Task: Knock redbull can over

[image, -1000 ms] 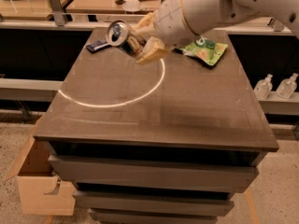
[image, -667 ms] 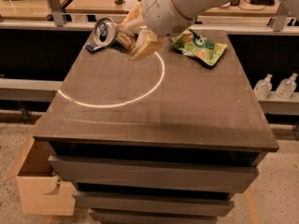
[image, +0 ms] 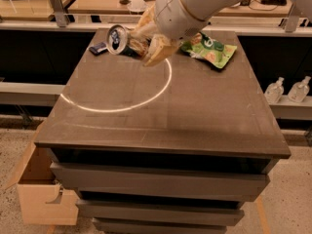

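Slim metal can (image: 117, 39) is held tilted above the bench's (image: 170, 116) far left, round silver top facing us. The gripper (image: 141, 48) hangs over the bench's far edge, tan jaws closed around the can's body. A crinkled green bag (image: 209, 50) lies at the bench's far right.

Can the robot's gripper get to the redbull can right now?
Yes. The gripper already has hold of the redbull can above the back left of the table, with nothing between them. The can is tipped, its silver top facing the camera.
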You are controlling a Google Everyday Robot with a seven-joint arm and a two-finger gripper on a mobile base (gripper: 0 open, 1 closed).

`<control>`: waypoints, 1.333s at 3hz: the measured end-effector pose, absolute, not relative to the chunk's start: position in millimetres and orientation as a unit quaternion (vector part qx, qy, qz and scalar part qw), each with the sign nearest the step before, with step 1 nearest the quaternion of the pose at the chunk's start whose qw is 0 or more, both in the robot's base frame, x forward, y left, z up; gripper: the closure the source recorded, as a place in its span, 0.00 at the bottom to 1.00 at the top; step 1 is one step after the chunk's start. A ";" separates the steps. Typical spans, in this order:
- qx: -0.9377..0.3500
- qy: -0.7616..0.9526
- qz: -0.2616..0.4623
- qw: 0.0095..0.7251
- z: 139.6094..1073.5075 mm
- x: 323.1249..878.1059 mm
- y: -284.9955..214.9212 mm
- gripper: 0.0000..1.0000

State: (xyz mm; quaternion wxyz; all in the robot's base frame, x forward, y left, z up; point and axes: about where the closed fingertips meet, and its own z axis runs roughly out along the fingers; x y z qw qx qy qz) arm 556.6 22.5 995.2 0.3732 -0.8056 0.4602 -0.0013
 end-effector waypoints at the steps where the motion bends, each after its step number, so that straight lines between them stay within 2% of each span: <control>1: -0.839 0.453 -0.037 0.300 972.3 574.3 -31.8 1.00; 2: -0.871 0.430 -0.047 0.234 951.0 580.6 -64.0 1.00; 4: -0.940 0.323 -0.035 0.108 874.9 583.5 -34.0 0.97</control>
